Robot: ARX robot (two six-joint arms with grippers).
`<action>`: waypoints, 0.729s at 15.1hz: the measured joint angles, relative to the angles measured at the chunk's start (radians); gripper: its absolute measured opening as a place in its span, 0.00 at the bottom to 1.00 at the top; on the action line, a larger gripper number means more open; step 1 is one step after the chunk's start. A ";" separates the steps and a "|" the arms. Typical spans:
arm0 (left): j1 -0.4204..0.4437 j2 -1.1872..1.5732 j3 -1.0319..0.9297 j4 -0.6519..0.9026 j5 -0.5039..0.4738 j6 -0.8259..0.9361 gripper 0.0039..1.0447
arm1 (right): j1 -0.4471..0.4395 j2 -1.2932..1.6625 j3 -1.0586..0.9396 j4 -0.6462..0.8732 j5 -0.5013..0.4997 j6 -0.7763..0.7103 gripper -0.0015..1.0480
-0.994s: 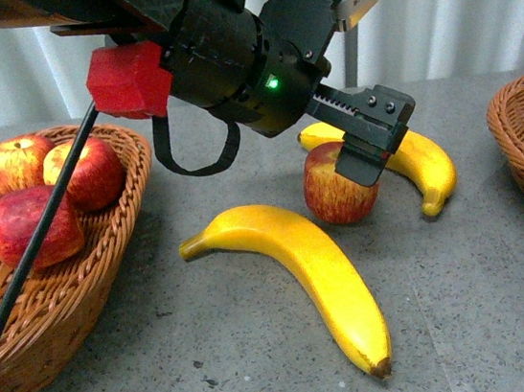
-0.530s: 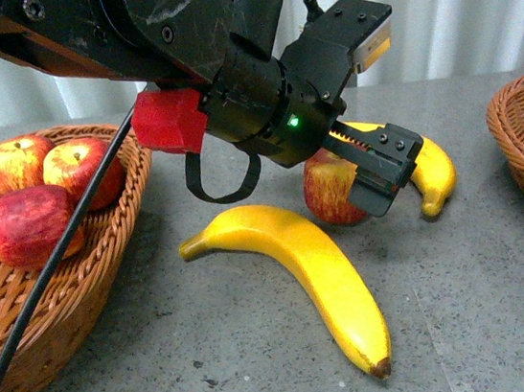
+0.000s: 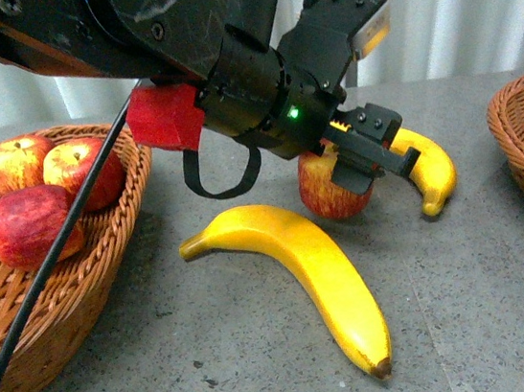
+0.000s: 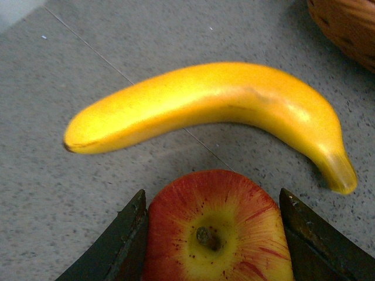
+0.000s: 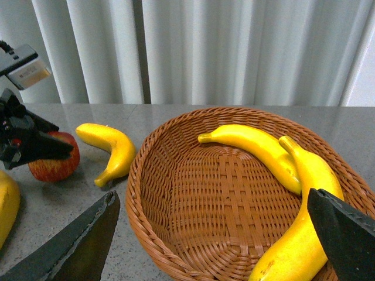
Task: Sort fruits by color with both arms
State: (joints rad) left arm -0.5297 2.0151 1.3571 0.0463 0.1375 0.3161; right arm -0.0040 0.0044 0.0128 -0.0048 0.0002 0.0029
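Grey speckled stone tops the bench (image 3: 510, 318), with a white curtain (image 5: 205, 47) hanging along its far edge. The left arm (image 3: 172, 24) reaches across the middle of the front view, and its left gripper (image 4: 214, 246) is clenched on a loose apple (image 3: 324, 193). The left wrist view shows a black finger (image 4: 126, 246) pressed against each side of the fruit, stem end facing the camera. In the front view the loose apple appears to sit on the bench near the centre.

Just behind it, on its far right side, lies the far banana (image 3: 432, 169), curved, with its stalk end pointing toward the near side. The near banana (image 3: 310, 267) lies on the bench in front of the loose apple, close to it but apart, its brown tip toward the near edge.

On the left stands the left basket (image 3: 107, 265), woven wicker, holding three basket apples (image 3: 33, 221) bunched together. At the right edge of the bench is the right basket (image 5: 140, 175), also wicker, with two basket bananas (image 5: 258, 149) lying against its far and right wall.

The right gripper (image 5: 211, 240) is released, its fingers spread wide, and hovers over the near side of the right basket, holding nothing.
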 joint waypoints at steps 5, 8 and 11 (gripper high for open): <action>0.000 -0.044 -0.006 0.033 -0.036 -0.023 0.55 | 0.000 0.000 0.000 0.000 0.000 0.000 0.94; 0.003 -0.130 -0.020 0.099 -0.122 -0.078 0.54 | 0.000 0.000 0.000 0.000 0.000 0.000 0.94; 0.026 -0.238 -0.122 0.171 -0.317 -0.235 0.54 | 0.000 0.000 0.000 0.000 0.000 0.000 0.94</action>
State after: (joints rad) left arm -0.5037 1.7771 1.2346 0.2169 -0.1795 0.0807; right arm -0.0036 0.0044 0.0128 -0.0048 0.0002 0.0029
